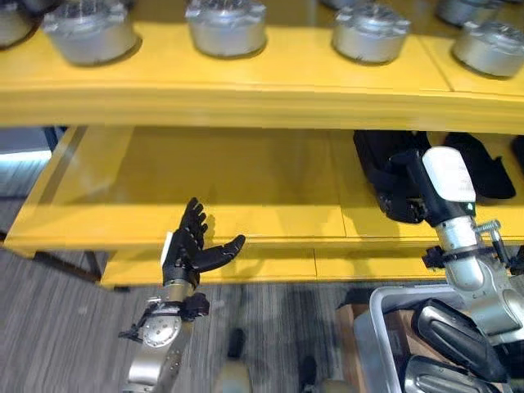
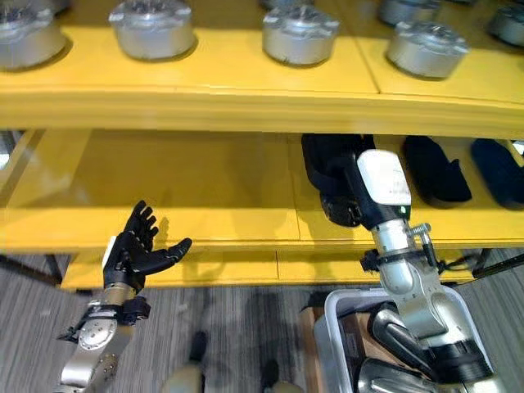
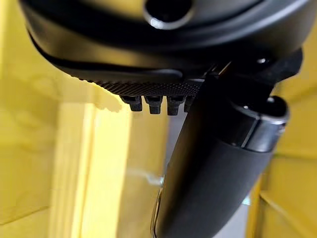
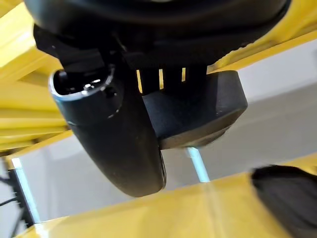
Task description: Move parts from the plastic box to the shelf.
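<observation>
My right hand (image 1: pixel 407 190) reaches into the lower level of the yellow shelf (image 1: pixel 246 221) and is shut on a black part (image 1: pixel 375 154) held in the air at the shelf's right side. In the right wrist view the thumb (image 4: pixel 115 144) presses against that black part (image 4: pixel 208 106). More black parts (image 2: pixel 434 168) lie on the same level to the right. The grey plastic box (image 1: pixel 378 323) stands at the lower right with dark and silver parts (image 1: pixel 454 336) inside. My left hand (image 1: pixel 190 248) hangs open in front of the shelf's front edge at the lower left, holding nothing.
Several round silver parts (image 1: pixel 227 24) stand in a row on the upper shelf level. The left and middle of the lower level are bare yellow board. Grey striped floor (image 1: pixel 74 327) runs below the shelf.
</observation>
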Robot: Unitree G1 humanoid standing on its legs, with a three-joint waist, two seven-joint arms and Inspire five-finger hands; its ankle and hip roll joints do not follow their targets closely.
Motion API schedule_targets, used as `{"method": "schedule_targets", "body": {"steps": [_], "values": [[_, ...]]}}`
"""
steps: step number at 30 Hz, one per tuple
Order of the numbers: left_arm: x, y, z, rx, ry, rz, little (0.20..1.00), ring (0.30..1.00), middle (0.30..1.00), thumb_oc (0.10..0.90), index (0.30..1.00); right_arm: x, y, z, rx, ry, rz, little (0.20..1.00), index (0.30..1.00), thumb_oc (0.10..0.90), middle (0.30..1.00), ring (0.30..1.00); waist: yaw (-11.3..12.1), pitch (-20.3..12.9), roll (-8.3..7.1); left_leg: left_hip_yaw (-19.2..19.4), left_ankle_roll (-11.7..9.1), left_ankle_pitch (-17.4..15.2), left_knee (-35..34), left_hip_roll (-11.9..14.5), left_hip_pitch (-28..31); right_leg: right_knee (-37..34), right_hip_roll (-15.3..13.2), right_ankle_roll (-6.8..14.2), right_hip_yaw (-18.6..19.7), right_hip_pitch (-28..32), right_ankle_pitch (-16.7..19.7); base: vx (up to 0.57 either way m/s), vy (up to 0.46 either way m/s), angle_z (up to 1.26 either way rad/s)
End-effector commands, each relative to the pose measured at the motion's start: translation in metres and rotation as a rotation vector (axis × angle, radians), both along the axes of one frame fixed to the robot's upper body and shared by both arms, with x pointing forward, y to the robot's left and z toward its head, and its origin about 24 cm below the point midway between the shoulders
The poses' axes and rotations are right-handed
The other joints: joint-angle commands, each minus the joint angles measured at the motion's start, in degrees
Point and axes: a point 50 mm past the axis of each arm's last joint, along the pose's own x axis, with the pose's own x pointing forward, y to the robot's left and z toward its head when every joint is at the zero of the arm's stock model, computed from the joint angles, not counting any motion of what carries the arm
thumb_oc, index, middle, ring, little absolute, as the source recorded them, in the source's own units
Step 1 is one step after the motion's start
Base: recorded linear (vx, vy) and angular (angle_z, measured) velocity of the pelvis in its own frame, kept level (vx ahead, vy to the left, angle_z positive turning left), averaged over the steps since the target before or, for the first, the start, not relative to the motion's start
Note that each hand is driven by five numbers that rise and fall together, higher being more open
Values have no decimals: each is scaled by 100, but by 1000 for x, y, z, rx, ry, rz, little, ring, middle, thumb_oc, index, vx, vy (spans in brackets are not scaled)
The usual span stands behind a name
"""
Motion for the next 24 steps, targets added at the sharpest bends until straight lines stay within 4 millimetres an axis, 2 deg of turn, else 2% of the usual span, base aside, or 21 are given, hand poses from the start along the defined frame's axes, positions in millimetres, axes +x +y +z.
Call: {"method": "schedule_targets", "body": {"steps": [1,6,10,17,19,24], "values": [[10,-3,48,14,-247,-57,1000,1000,1000,900,1000,2,16,76,-38,-332,71,300,300,400,300,300,100,-754,-8,78,-295,467,-506,151,283,1021,-279,259,435,-430,-585,127,196,26],[11,0,51,22,-252,-53,1000,1000,1000,900,1000,9,25,79,-37,-323,94,300,300,400,300,300,228,-732,-36,250,-172,56,-115,-177,262,768,-658,437,474,-100,-438,124,208,26],[13,-1,57,28,-275,-67,1000,1000,1000,900,1000,19,31,82,-42,-297,103,300,300,400,300,300,367,-719,-76,301,-149,-97,77,-331,158,585,-854,544,466,-3,-323,70,125,2],[14,0,62,34,-290,-71,1000,1000,1000,900,1000,34,31,84,-47,-261,70,300,300,400,300,300,551,-650,-156,234,-154,-259,418,-479,-131,446,-965,588,317,53,-270,39,34,8],[13,1,63,33,-295,-69,1000,1000,1000,900,1000,43,34,86,-53,-241,59,300,300,400,300,300,652,-563,-168,209,-150,-300,577,-496,-274,533,-987,580,296,-49,-295,-26,-4,9],[15,1,69,29,-320,-72,1000,1000,1000,900,1000,65,29,79,-40,-154,-1,300,300,400,300,300,752,-293,-96,149,-118,-386,925,-480,-621,988,-1015,555,335,-476,-371,-82,0,3]]}}
